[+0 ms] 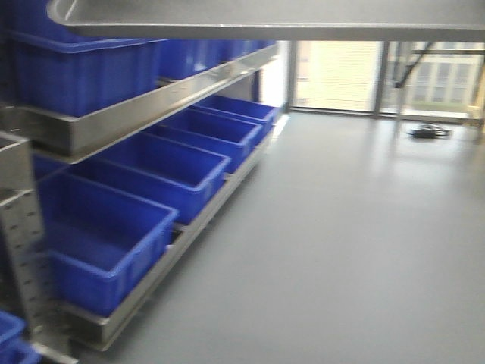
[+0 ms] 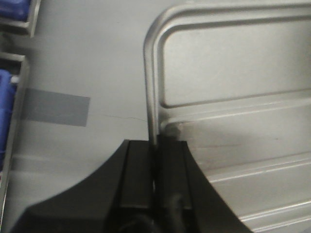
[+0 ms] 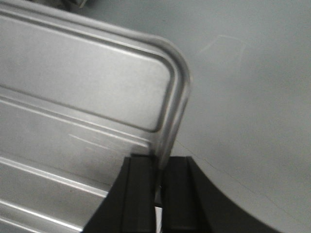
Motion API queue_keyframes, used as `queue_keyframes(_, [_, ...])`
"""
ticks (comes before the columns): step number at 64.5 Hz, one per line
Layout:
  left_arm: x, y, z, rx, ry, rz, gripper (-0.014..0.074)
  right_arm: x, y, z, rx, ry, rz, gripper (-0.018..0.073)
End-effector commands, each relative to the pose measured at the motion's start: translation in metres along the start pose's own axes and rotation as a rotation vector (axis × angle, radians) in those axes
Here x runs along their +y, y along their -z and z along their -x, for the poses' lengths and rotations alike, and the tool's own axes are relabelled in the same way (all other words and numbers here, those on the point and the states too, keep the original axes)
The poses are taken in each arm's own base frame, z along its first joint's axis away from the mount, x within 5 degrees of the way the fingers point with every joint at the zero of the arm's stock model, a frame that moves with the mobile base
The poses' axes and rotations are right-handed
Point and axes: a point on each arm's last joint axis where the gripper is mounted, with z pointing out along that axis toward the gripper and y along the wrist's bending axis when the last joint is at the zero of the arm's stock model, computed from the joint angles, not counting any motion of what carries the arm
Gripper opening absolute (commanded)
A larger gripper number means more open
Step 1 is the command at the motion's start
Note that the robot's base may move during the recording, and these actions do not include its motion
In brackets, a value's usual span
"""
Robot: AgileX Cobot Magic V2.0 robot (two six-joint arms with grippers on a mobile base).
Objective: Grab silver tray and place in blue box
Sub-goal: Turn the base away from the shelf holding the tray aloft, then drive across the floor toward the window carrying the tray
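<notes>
- Flooring is smooth pale grey (image 1: 364,250) and fills the right and lower part of the front view, faintly glossy where daylight falls on it near the far wall.
- Tall windows (image 1: 337,76) with dark frames glow at the upper right of that view; a small dark object (image 1: 428,130), too blurred to identify, lies on the floor just in front of them.
- A stainless-steel shelving rack (image 1: 151,106) runs along the left side and recedes towards the windows. A perforated upright post (image 1: 23,250) stands at the lower left.
- Blue boxes (image 1: 106,243) sit side by side on the lower shelf, open tops up, with more of them on the shelf above.
- The silver tray (image 1: 303,26) hangs level in the air across the top edge of the front view, apart from the rack and above the floor.
- The left gripper (image 2: 155,145) is clenched on the tray's rim, one black finger on each side of the raised edge, near a rounded corner.
- The right gripper (image 3: 159,162) pinches the opposite rim the same way, just below its rounded corner.
- In the left wrist view a darker grey tape patch (image 2: 56,109) lies on the floor left of the tray, with the rack's edge at the far left.
</notes>
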Motion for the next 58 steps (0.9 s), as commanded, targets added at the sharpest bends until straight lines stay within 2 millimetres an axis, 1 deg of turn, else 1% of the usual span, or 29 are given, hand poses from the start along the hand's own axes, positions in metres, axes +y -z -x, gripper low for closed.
queue_keyframes(1, [0.0035, 0.0182, 0.0052, -0.079, -0.043, 0.005, -0.0104, -0.0065, 0.0136, 0.0068, -0.086, 0.036, -0.033, 0.0058])
queue_keyframes(58, [0.0032, 0.0182, 0.0050, -0.077, -0.041, 0.002, -0.0104, -0.0065, 0.0136, 0.0068, -0.086, 0.036, -0.033, 0.0058])
